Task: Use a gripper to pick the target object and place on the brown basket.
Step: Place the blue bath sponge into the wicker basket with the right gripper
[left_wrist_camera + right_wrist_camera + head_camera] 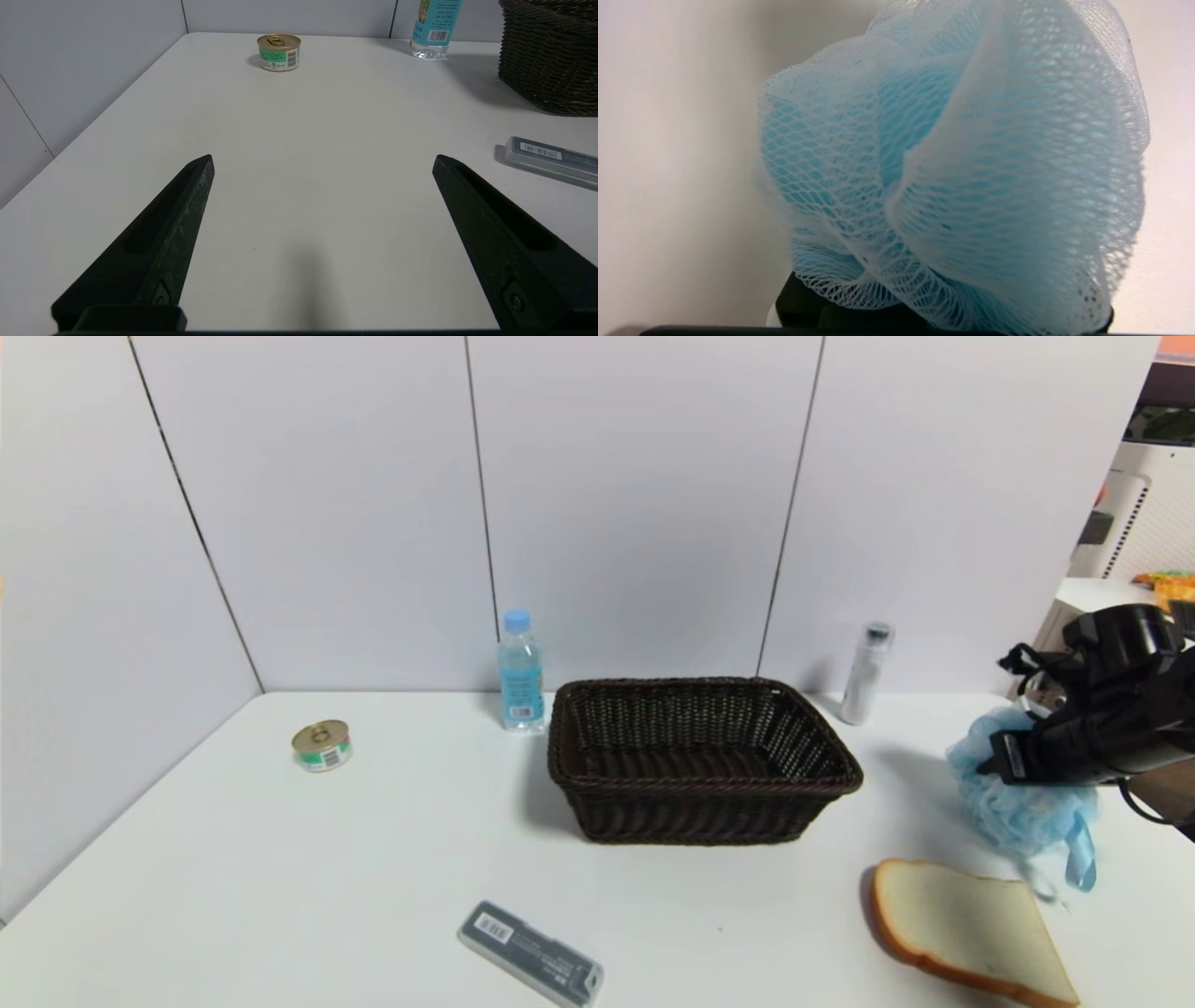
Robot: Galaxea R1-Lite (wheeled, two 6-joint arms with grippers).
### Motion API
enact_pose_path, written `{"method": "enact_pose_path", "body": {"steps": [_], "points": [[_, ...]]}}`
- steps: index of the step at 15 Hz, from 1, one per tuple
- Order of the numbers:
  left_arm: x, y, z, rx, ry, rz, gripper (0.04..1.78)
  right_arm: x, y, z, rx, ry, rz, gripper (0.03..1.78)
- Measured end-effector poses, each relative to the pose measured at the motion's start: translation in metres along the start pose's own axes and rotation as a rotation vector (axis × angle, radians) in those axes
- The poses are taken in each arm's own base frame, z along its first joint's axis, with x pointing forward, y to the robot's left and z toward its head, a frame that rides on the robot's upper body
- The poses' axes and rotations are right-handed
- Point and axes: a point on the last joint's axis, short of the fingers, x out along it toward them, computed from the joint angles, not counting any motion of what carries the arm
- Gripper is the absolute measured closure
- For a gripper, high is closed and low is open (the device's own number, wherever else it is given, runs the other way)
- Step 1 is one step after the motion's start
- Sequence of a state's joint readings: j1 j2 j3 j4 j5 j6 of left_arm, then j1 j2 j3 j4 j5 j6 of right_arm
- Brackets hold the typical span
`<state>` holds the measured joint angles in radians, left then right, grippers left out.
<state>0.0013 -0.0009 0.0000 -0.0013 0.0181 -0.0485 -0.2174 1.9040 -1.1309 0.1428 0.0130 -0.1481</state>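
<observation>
The light-blue mesh bath pouf (1013,803) is at the right side of the table, right of the brown basket (691,817), with its blue ribbon hanging down. My right gripper (1008,758) reaches in from the right and is shut on the pouf, which seems to hang just above the table. In the right wrist view the pouf (962,168) fills the picture and hides the fingers. The basket has nothing in it. My left gripper (322,161) is open and empty, low over the table's left front; the basket's corner (551,56) shows in its view.
A water bottle (520,672) stands behind the basket's left corner and a slim white bottle (866,672) behind its right. A small can (322,745) sits far left. A grey case (530,955) and a bread slice (971,929) lie near the front edge.
</observation>
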Motion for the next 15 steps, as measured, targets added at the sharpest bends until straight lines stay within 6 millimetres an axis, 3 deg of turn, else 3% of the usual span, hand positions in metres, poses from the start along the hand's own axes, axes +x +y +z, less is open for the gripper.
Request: {"method": "enact_pose_path", "body": {"steps": [4,6,9,12,15], "points": [[0.0,0.0,0.0,0.0,0.0,0.0,0.13,-0.063,0.021,0.034,-0.049,-0.234,0.038,1.12],[0.0,0.0,0.0,0.0,0.0,0.0,0.13,-0.106,0.045,0.054,-0.099,-0.392,0.126,1.14],[0.0,0.0,0.0,0.0,-0.001,0.0,0.13,-0.157,0.092,0.069,-0.171,-0.552,0.3,1.14],[0.0,0.0,0.0,0.0,0.0,0.0,0.13,-0.181,0.142,0.067,-0.255,-0.604,0.458,1.15],[0.0,0.0,0.0,0.0,0.0,0.0,0.13,-0.178,0.184,0.057,-0.337,-0.569,0.562,1.15]]}}
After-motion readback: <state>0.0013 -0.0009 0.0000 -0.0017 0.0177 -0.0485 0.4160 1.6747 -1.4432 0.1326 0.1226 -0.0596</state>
